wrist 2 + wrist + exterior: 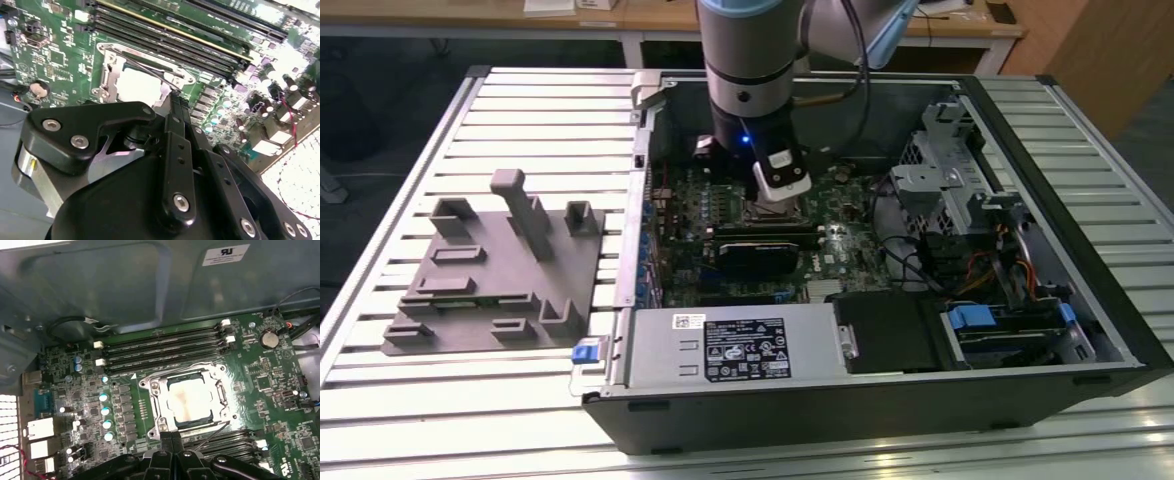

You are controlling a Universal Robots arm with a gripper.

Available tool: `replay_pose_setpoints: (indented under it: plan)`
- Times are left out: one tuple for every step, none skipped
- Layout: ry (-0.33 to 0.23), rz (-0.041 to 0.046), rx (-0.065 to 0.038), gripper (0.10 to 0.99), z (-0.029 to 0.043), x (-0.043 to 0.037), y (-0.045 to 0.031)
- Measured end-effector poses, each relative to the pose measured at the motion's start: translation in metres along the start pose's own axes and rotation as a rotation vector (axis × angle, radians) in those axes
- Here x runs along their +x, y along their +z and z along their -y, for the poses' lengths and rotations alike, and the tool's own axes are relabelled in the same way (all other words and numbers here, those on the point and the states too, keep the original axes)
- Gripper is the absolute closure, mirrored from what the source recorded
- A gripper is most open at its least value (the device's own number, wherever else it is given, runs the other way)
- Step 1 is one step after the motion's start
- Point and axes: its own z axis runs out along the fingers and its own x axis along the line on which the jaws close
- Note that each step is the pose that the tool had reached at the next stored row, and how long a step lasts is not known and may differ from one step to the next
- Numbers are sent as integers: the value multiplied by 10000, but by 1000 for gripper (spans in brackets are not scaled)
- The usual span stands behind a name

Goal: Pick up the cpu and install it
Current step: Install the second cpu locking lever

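The cpu [189, 401], a pale silver square, lies flat inside the metal-framed socket [154, 390] on the green motherboard [270, 375]. It also shows in the second wrist view as the cpu [140, 85], just beyond the fingertips. My gripper [172, 439] hangs close above the socket's edge, its two black fingers [176, 107] pressed together with nothing between them. In the exterior view the gripper [774, 203] is low inside the open computer case [1067, 300], over the middle of the board, and covers the socket.
The grey moulded tray [494, 270] with upright blocks lies on the slatted table at the exterior view's left. Memory slots [165, 347] flank the socket. A power supply [734, 345], a drive cage [947, 160] and loose cables [974, 270] crowd the case.
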Motion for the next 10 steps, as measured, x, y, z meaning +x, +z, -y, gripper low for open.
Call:
replay_pose_setpoints:
  plan:
    - [3, -9, 2, 980, -4, -21, 2]
    - [6, -18, 4, 980, -9, -44, 4]
    - [10, -27, 7, 980, -14, -70, 6]
    - [14, -38, 10, 980, -18, -90, 8]
    - [17, -46, 13, 980, -20, -107, 9]
    - [21, -52, 15, 980, -17, -119, 9]
    - [30, -55, 16, 980, -11, -127, 8]
    - [39, -58, 18, 980, -3, -134, 6]
    - [47, -60, 20, 980, 8, -141, 3]
    - [53, -62, 20, 980, 22, -148, 1]
